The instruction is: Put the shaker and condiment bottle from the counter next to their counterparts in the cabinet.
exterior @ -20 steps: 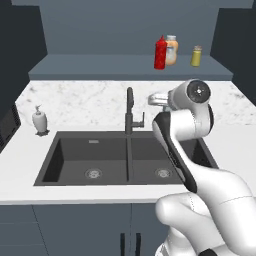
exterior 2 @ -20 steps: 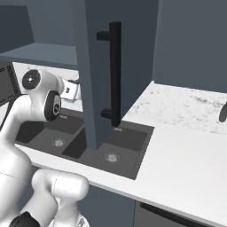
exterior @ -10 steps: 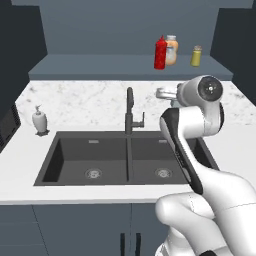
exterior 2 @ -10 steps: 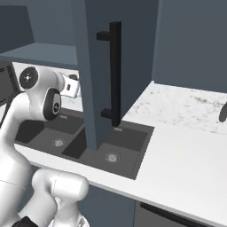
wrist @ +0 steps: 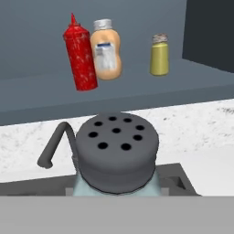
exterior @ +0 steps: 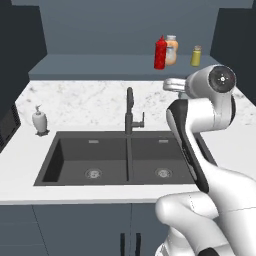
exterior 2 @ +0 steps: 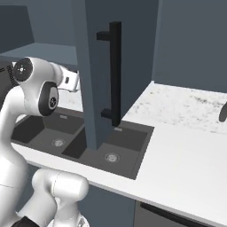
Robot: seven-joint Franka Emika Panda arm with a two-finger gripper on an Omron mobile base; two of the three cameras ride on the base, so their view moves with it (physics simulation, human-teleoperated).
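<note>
Plain white worktop (exterior: 80,102) runs across mid frame in the left base view. White soap dispenser (exterior: 39,120) at far left of it. Dark double sink (exterior: 90,157) in the centre, black faucet (exterior: 129,107) rising behind the divider. White arm fills lower right, its wrist at upper right; tool (exterior: 172,85) pokes out left of the wrist, over the back of the worktop, fingertips too small to read there. Above, slate-blue cabinet (exterior: 100,67) shelf along upper frame: red condiment bottle (exterior: 160,52) upright, touching or just beside the peach-orange bottle (exterior: 171,49) to its right, yellow-olive shaker (exterior: 196,55) further right, apart.

Hand view: red condiment bottle (wrist: 81,54) upper left, peach-orange bottle (wrist: 106,49) just right of it, yellow-olive shaker (wrist: 159,55) upper right, all upright on the cabinet shelf (wrist: 137,89). Shaker (wrist: 117,157) at bottom centre, dark grey holed cap up, pale blue-green body below, very close to camera, tool clamped on it. Faucet (wrist: 55,144) at left behind it.

Right base view: cabinet door (exterior 2: 95,66) with black handle (exterior 2: 114,73) in centre.
</note>
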